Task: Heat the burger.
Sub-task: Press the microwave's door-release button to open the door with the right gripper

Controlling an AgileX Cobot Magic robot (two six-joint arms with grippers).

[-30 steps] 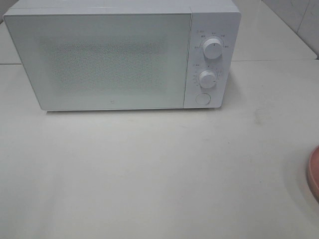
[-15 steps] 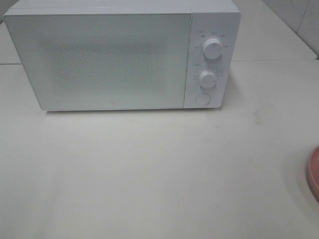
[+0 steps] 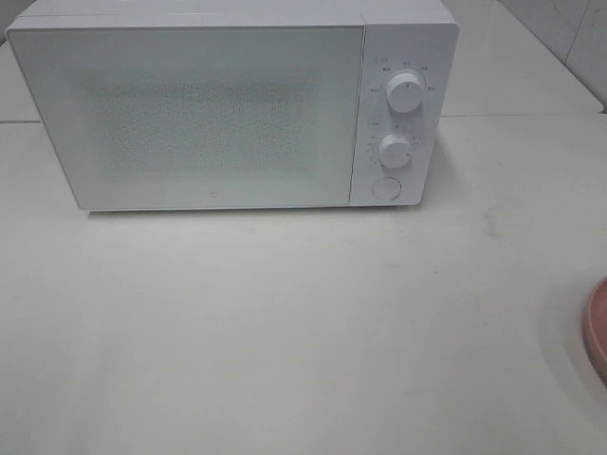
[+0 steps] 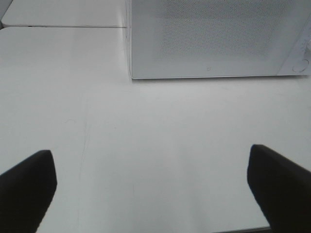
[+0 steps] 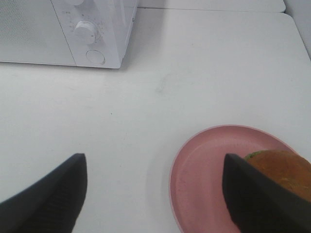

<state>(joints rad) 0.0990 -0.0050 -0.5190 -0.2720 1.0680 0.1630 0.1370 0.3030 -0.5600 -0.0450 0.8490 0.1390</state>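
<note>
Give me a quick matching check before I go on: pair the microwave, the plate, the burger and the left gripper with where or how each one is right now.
Things:
1. microwave
2. plate
3. burger
4. left gripper

States:
A. sitting on the plate
B. white, door shut
C. open, holding nothing
D. pink, at the right edge of the high view

Pairs: 1-B, 2-D, 3-A, 4-C
</note>
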